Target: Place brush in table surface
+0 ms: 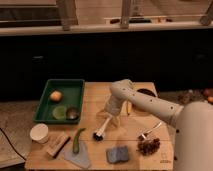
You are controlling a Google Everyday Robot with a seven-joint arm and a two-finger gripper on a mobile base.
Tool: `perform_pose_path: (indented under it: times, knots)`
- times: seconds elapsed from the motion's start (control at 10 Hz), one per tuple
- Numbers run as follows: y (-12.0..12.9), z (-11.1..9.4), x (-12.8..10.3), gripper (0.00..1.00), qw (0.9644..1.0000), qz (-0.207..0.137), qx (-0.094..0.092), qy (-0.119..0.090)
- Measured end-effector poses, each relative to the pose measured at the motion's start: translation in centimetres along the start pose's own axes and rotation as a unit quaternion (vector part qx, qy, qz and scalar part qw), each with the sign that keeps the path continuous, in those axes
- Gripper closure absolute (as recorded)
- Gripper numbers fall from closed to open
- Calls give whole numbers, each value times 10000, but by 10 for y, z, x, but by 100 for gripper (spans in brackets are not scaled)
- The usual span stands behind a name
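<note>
The brush (101, 128) has a slim white handle and a round black bristle head. It slants down with the head at about the table surface (95, 97), near the middle. My gripper (109, 116) hangs from the white arm that reaches in from the right, right at the top of the brush handle. The table surface is a light tan wooden top of planks.
A green tray (59, 100) at the left holds an orange fruit, a lime slice and a small dark item. On the table are a white cup (39, 133), a tan wooden block (57, 144), a green pepper (77, 140), a grey sponge (118, 154), a metal utensil (150, 131) and a brown cluster (148, 146).
</note>
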Motion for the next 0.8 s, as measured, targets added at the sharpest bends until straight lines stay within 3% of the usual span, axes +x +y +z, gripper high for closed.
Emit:
perform_pose_path:
  times: [0.8]
  knots:
    - [4,-15,3,20,9998,113,63,130]
